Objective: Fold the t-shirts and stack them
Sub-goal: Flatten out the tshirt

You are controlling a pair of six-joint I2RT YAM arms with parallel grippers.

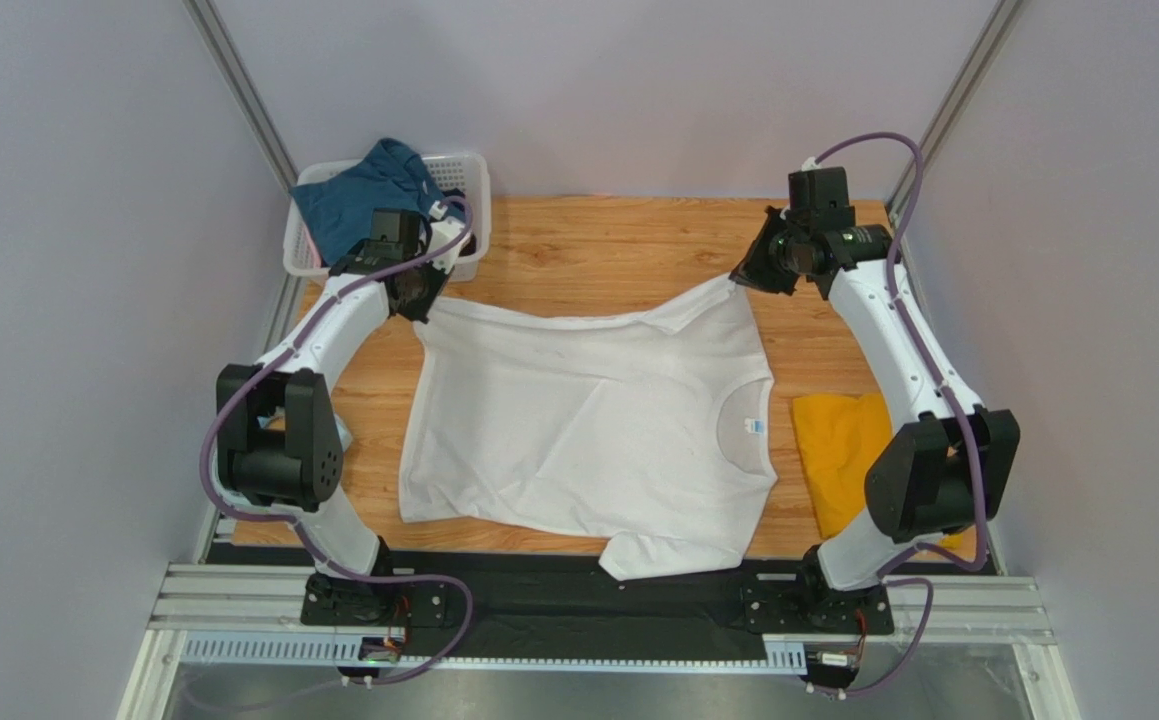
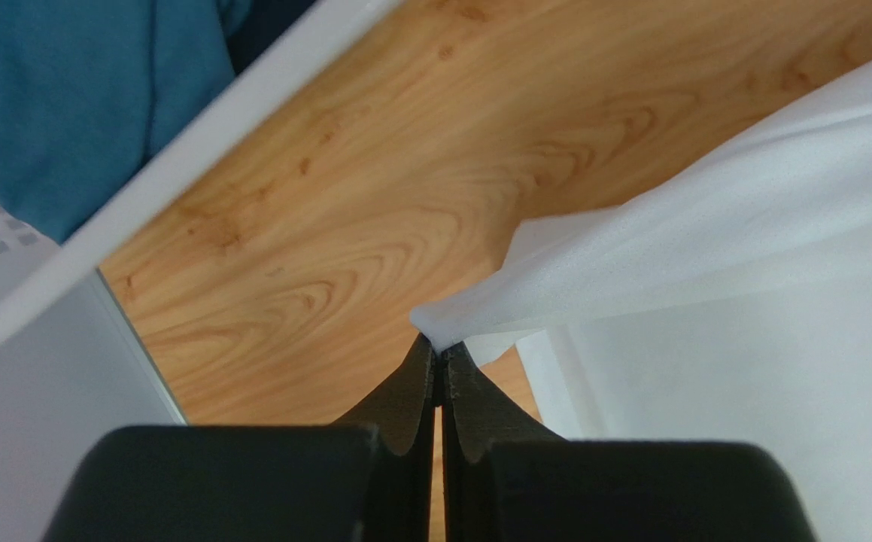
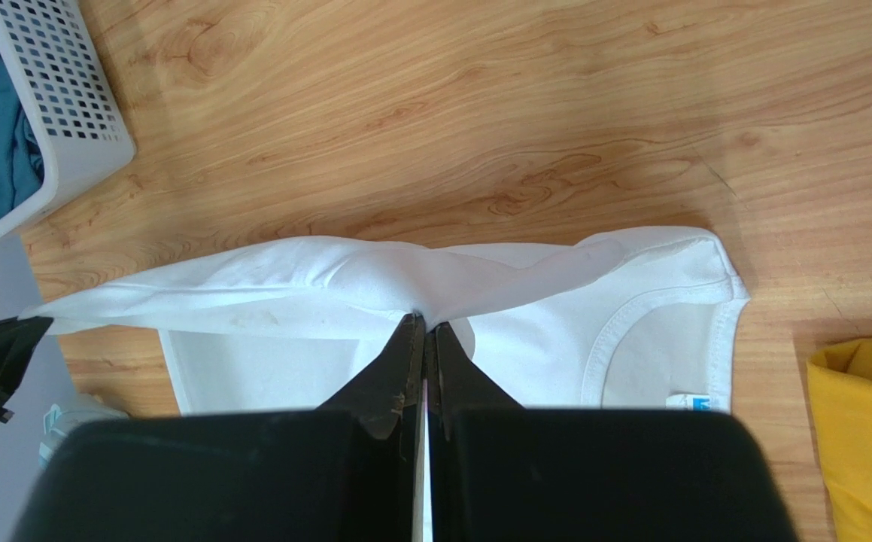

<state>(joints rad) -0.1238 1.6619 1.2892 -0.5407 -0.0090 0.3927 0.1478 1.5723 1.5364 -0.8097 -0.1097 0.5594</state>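
Observation:
The white t-shirt (image 1: 585,428) lies spread on the wooden table, its collar with a blue label to the right. My left gripper (image 1: 423,300) is shut on its far left corner, which shows in the left wrist view (image 2: 678,215). My right gripper (image 1: 739,279) is shut on its far right edge by the sleeve, and the cloth (image 3: 327,277) hangs lifted between the two grips. The mustard-yellow t-shirt (image 1: 838,450) lies bunched right of the white one, partly behind my right arm. The dark teal-blue t-shirt (image 1: 367,192) lies in the basket.
The white lattice basket (image 1: 468,188) stands at the table's far left corner, just beyond my left gripper; its rim (image 2: 180,169) crosses the left wrist view. Grey walls close in on both sides. Bare wood (image 1: 615,248) shows beyond the shirt.

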